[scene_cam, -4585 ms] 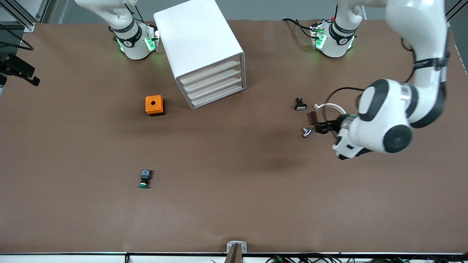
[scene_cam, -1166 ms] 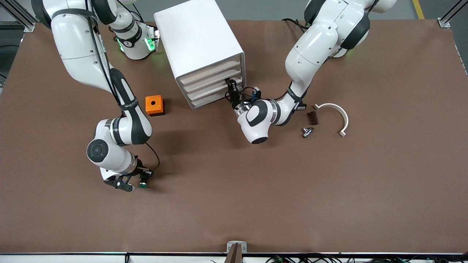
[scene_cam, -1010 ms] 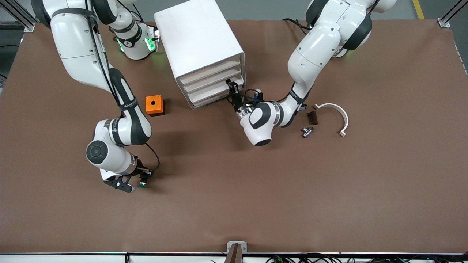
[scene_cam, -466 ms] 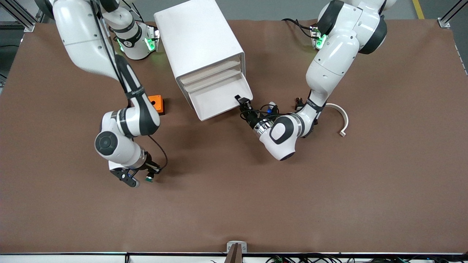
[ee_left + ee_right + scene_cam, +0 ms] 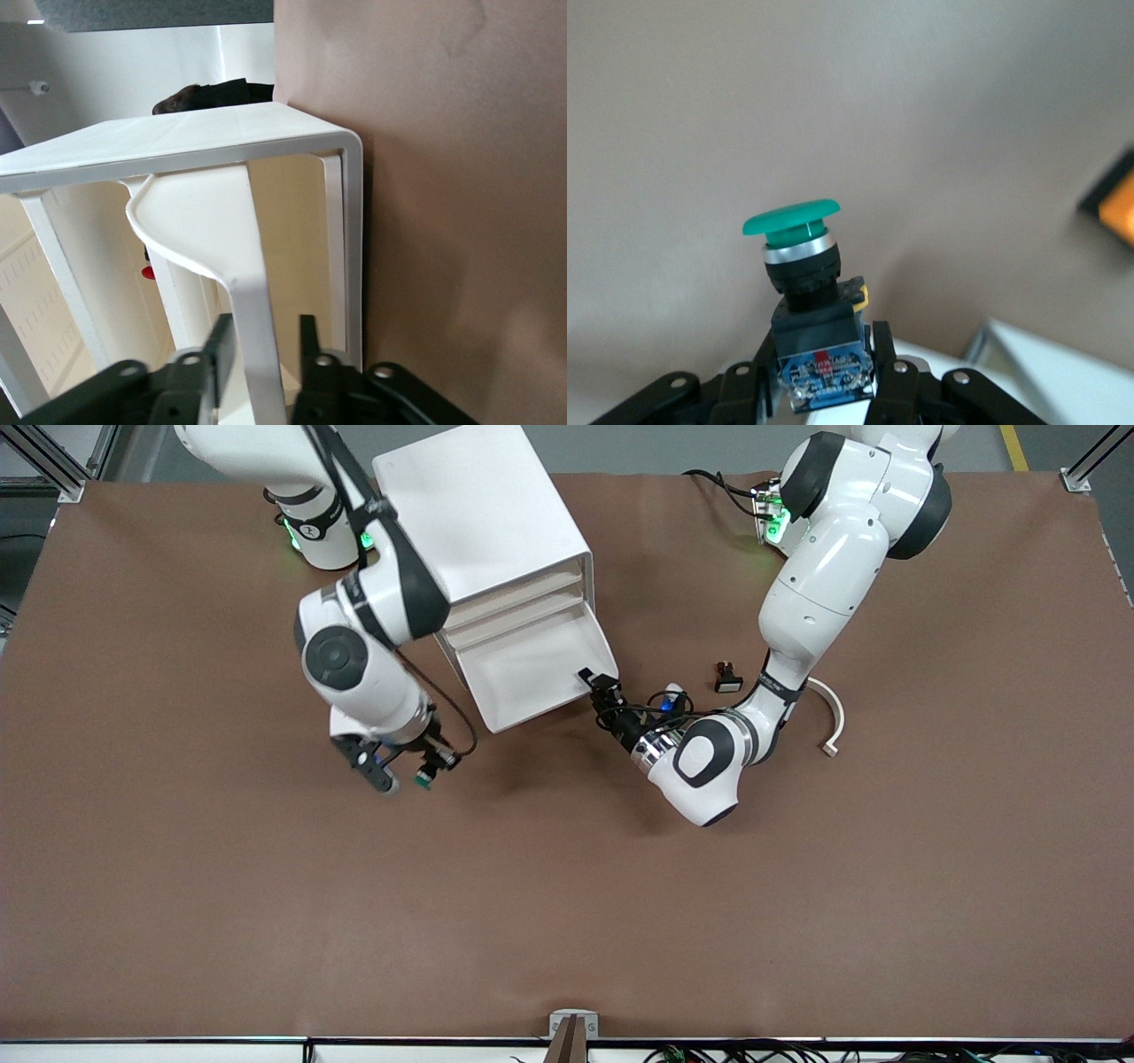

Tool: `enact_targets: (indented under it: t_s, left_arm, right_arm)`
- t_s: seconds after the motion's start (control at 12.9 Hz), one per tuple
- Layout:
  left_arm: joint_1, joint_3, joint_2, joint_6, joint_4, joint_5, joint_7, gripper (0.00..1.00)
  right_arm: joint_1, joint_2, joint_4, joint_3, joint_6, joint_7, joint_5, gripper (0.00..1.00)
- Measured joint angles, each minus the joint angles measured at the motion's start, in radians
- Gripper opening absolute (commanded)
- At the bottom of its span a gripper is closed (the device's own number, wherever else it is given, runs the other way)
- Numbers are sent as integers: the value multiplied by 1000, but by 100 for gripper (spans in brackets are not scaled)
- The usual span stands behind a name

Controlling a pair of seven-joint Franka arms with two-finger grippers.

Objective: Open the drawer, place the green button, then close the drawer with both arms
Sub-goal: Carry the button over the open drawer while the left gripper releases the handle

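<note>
button carried toward the opened bottom drawer

the drawer, the lowest of three in the white cabinet, is seen pulled out over the table. its front lip is pinched between the closed fingers of the left gripper; in the left wrist view the lip runs straight between the fingers.

the button is held by its black-and-blue body in the closed fingers of the right gripper, over bare table just off the drawer's corner at the right arm's end. in the right wrist view the green cap is shown clear of the fingers.

for the step in hand, the button is best carried up over the drawer's front wall, lowered into the middle of the tray and released only once low, so that it is not bounced out. the drawer should be held steady by the left gripper meanwhile. whether the tray is quite fully extended cannot be told, as part of it is hidden by the right arm.

compared with half a second ago, the drawer is drawn out slightly farther, and the button has been brought from a spot nearer the front camera up to beside the drawer. the orange cube is now hidden.
</note>
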Motion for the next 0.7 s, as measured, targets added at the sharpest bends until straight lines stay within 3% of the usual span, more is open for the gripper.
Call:
enact_targets:
  t_s: [0.39, 0.7]
  left_arm:
    - [30, 3, -6, 0, 65, -1, 328, 99]
    - [57, 15, -48, -3, 168, 64, 710, 99]
  right_arm:
    - [233, -2, -59, 1, 76, 349, -6, 0]
    - [314, 40, -68, 0, 120, 485, -7, 0]
